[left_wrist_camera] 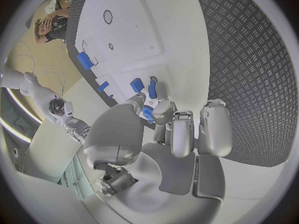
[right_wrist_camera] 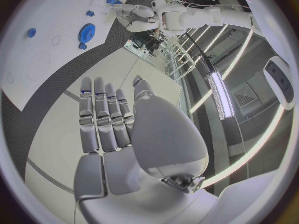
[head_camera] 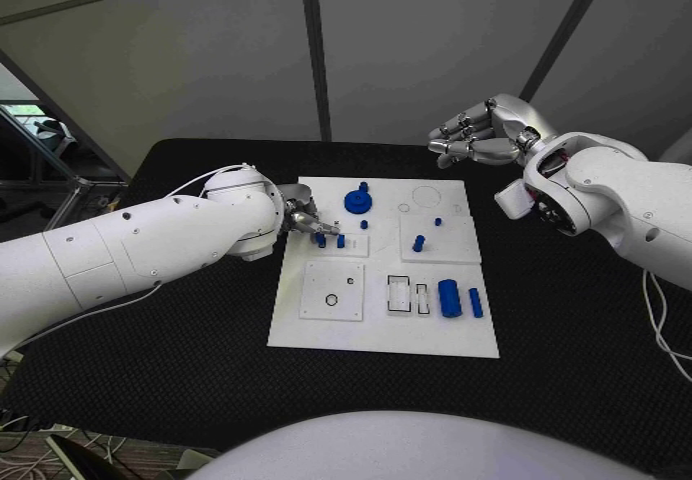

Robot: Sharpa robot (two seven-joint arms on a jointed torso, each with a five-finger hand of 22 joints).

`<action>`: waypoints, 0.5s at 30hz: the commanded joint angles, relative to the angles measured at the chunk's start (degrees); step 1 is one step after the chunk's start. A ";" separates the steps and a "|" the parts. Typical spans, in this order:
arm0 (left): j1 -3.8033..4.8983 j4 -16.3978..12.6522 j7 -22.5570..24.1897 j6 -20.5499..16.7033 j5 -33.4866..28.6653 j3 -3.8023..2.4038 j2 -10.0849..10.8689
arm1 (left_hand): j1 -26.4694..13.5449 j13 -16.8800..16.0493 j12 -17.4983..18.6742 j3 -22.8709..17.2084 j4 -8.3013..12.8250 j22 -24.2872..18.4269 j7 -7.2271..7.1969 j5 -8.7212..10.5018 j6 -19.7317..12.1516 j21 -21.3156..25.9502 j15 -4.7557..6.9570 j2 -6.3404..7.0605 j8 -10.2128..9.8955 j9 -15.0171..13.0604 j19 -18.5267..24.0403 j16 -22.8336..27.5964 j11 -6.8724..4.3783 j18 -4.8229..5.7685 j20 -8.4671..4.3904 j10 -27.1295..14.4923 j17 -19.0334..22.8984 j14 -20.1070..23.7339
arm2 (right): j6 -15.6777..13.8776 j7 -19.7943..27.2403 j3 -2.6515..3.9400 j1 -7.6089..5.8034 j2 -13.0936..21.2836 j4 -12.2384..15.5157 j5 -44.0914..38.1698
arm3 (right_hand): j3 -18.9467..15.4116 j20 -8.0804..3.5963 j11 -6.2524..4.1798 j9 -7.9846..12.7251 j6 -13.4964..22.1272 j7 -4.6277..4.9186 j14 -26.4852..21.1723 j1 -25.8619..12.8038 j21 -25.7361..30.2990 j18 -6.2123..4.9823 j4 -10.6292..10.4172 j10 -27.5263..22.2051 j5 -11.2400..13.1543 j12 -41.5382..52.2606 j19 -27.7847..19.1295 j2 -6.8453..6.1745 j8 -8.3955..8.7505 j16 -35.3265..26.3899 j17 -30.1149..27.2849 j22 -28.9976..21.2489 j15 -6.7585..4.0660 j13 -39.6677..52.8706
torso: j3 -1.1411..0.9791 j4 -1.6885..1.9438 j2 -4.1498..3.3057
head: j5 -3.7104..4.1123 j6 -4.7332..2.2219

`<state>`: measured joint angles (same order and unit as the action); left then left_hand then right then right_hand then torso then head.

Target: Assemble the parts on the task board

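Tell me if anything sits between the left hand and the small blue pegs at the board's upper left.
Nothing visible does. The left hand is already at the small blue pegs on the task board, its fingertips right beside them.

The left hand (head_camera: 303, 222) reached inward from its white arm, fingers curled low. The right hand (head_camera: 483, 132) hung raised, fingers straight, holding nothing.

Left hand (head_camera: 303, 221) visible at the blue pegs; grip unclear.
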<state>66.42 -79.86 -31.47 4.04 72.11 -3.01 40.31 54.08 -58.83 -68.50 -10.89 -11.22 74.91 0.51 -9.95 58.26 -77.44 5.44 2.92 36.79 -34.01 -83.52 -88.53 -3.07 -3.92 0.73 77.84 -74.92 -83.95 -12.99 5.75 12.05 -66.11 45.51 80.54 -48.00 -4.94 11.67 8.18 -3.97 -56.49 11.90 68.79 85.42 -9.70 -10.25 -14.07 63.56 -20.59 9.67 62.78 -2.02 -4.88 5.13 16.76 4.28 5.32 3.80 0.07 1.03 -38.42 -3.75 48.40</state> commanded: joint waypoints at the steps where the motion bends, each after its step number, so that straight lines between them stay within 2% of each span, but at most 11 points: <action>1: 0.06 -0.10 0.32 0.19 -0.23 -0.05 0.07 | 0.31 -0.02 0.04 0.33 -0.06 7.17 0.04 0.16 0.52 0.29 0.21 -0.66 -0.21 -0.03 -0.77 -0.23 0.08 0.86 0.07 0.16 -13.43 -5.57 | 0.38 0.15 0.03 -0.08 0.01 0.02 -0.08 | -0.28 0.03 0.14 -0.08 0.00 0.09 0.16 0.21 0.18 -0.29 0.03 -0.32 -0.28 0.33 0.30 0.34 0.10 -0.34 -0.06 -0.06 0.11 -0.08 | 0.01 0.03 0.00 | 0.00 0.01; 15: 0.06 -0.25 0.21 1.98 -0.23 -0.06 0.32 | 0.97 -0.02 0.07 0.62 -0.22 7.20 0.03 0.09 0.51 0.33 0.21 -1.25 -0.22 -0.01 -0.78 -0.24 0.08 0.86 0.08 0.15 -13.44 -5.57 | 0.46 0.06 0.03 -0.07 0.04 0.01 -0.09 | -0.28 0.03 0.14 -0.08 0.00 0.09 0.16 0.21 0.18 -0.29 0.03 -0.32 -0.28 0.33 0.30 0.34 0.10 -0.34 -0.06 -0.06 0.11 -0.08 | 0.03 0.00 -0.02 | -0.11 0.17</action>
<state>66.42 -79.95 -31.49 4.84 72.03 -3.02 40.59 54.98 -58.83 -68.50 -10.67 -11.45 74.91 0.51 -9.95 58.26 -77.44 5.43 2.02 36.79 -34.02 -83.52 -88.53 -3.07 -3.92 0.73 77.84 -74.92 -83.94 -12.90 5.64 12.05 -66.10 45.56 80.52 -48.01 -4.94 11.67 8.18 -3.97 -56.49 11.90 68.79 85.42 -9.70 -10.24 -14.07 63.56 -20.59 9.67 62.78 -2.02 -4.88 5.14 16.77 4.29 5.32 3.80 0.09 1.03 -38.42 -3.84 48.54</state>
